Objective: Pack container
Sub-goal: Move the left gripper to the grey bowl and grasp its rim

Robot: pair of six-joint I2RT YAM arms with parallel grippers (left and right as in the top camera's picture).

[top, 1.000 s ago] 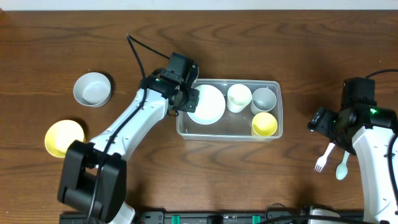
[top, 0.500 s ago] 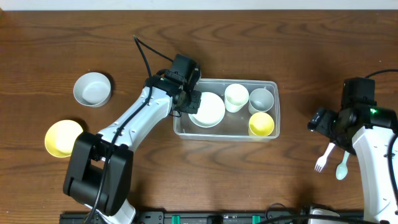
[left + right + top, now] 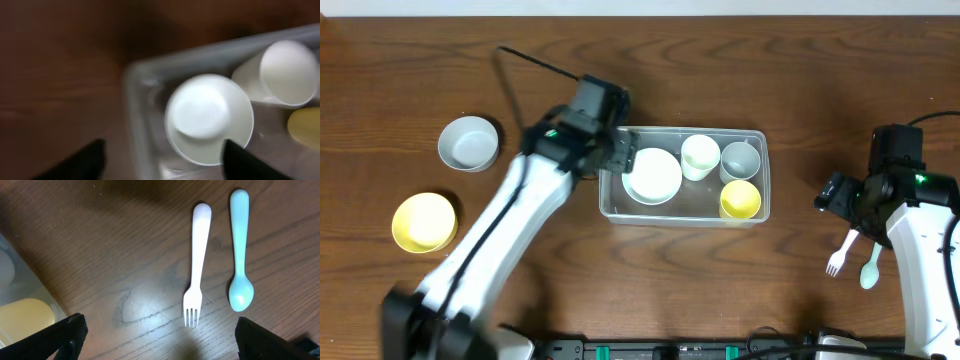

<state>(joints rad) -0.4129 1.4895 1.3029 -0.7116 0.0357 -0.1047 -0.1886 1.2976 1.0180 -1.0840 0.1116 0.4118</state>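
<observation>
The left gripper (image 3: 165, 167) is showing its jaws spread wide with nothing between them. It is hovering over the left end of the container (image 3: 685, 217), well above the white bowl (image 3: 209, 119) lying inside. The right gripper (image 3: 167, 345) is also showing its jaws spread and empty. It is hanging above a white fork (image 3: 197, 265) and a pale blue spoon (image 3: 239, 255), which are lying side by side on the surface (image 3: 620, 60), well apart from the container.

The container is sitting near the middle of the surface. Besides the bowl it is carrying a white cup (image 3: 700, 157), a grey cup (image 3: 743, 158) and a yellow cup (image 3: 741, 199). A grey bowl (image 3: 469, 143) and a yellow bowl (image 3: 424, 221) are waiting outside it to the left.

The clear tub is probably light, with thin, slick walls that flex under pressure, so it is likely sliding easily on the wood when nudged. The rim looks like the stiffest place to pinch, best at a short end. Squeezing across the open walls is likely risking buckling.
</observation>
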